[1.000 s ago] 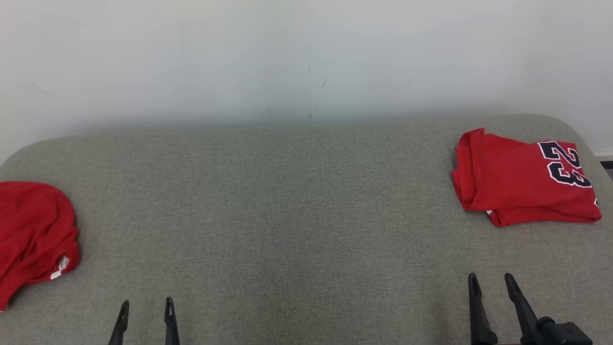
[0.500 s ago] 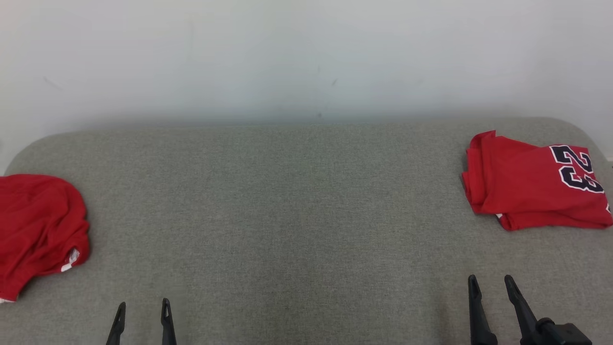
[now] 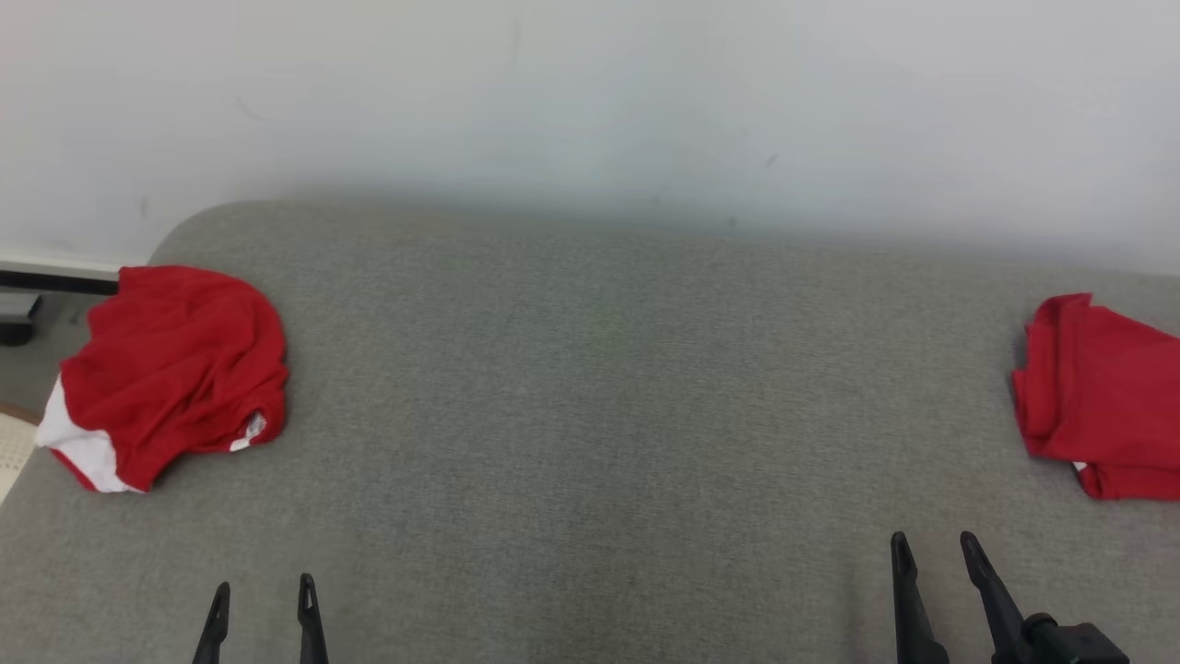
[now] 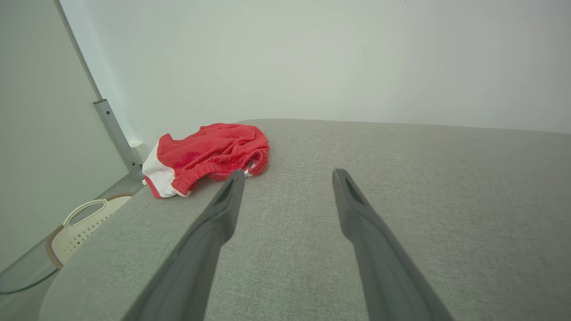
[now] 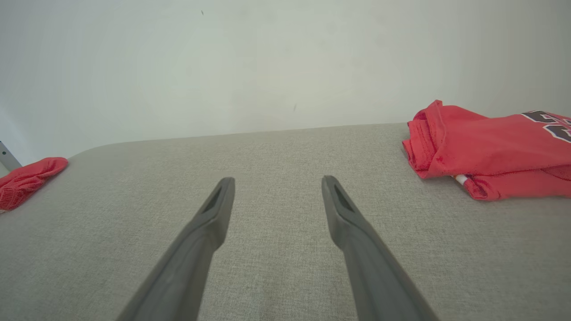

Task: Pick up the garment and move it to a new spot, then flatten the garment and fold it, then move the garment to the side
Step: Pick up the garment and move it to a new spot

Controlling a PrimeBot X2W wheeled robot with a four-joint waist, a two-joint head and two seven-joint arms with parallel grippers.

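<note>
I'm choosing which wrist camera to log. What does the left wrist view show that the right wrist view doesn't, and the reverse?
Left wrist view adds: the open left fingers, a basket, and the white edge of the garment.
Right wrist view adds: the open right fingers and the folded jersey with dark numerals.
Both share: the crumpled red garment, the grey cushion and the white wall.

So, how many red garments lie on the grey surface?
2. A crumpled red garment lies at the left end of the grey surface; a folded red garment lies at the right end, cut by the picture's edge.
</note>
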